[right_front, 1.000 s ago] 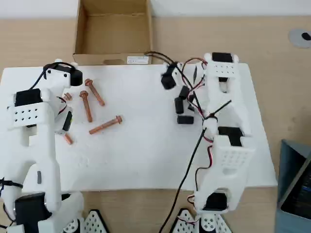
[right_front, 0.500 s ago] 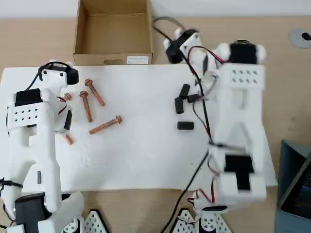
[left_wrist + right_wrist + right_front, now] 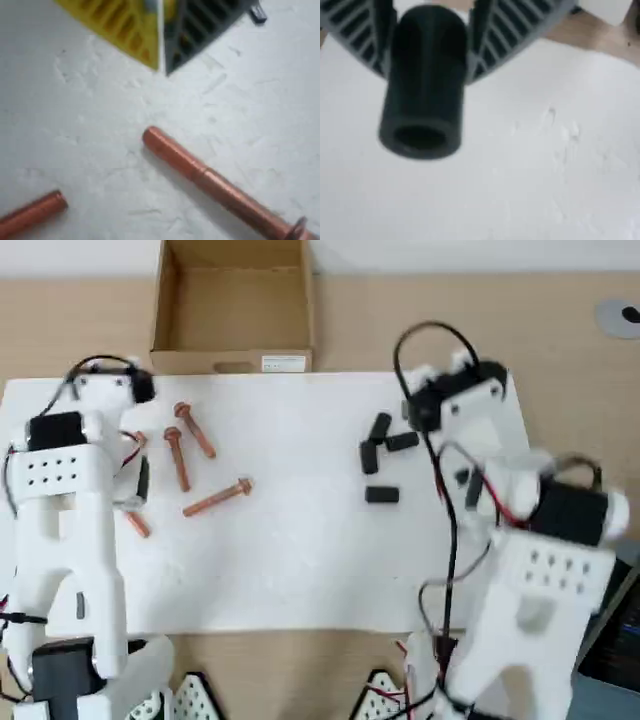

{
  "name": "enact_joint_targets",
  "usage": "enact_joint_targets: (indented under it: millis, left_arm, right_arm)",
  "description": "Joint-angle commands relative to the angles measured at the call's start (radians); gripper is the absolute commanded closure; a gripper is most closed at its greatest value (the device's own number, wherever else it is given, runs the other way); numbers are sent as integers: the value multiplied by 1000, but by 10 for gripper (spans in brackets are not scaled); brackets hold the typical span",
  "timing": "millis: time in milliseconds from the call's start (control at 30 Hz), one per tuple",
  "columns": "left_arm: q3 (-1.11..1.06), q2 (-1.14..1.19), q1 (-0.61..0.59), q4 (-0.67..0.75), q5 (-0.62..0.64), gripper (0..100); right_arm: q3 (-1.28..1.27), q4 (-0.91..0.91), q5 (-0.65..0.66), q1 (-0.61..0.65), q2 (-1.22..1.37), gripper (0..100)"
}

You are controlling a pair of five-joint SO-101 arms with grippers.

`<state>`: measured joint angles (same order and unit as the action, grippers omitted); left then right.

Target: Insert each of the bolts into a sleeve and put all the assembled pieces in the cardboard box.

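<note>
Several copper bolts [image 3: 217,498] lie on the left part of the white mat [image 3: 290,560], one of them long across the left wrist view [image 3: 215,182]. My left gripper [image 3: 138,488] hangs over them, its yellow and black fingers [image 3: 125,30] shut with nothing between them. Several black sleeves [image 3: 381,495] lie right of centre. My right gripper [image 3: 470,486] is over the mat's right part, shut on a black sleeve [image 3: 422,80] whose open end faces the camera. The cardboard box [image 3: 160,310] stands empty at the back.
A blue-grey object [image 3: 605,610] stands off the mat at the right edge. A grey disc [image 3: 618,315] lies on the wooden table at the back right. Black cables [image 3: 445,540] trail along the right arm.
The right arm has swung away from the back of the mat near the box and come toward the near right. The left arm has shifted only slightly.
</note>
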<state>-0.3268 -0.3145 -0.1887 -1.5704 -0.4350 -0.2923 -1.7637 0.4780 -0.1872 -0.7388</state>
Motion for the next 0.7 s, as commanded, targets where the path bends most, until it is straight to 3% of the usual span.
enact_joint_targets:
  millis: [0,233,400,667]
  left_arm:
    - [87,-4,114,-34,-58,994]
    - [94,18,270,-29,-180,994]
    - [101,139,285,49,-226,991]
    - [209,272,339,54,-264,902]
  right_arm:
    - [-113,14,-17,-50,-150,988]
    - [-295,107,-60,-151,-354,988]
    - [-357,137,-60,-188,-409,988]
    - [-415,153,-66,-188,-412,988]
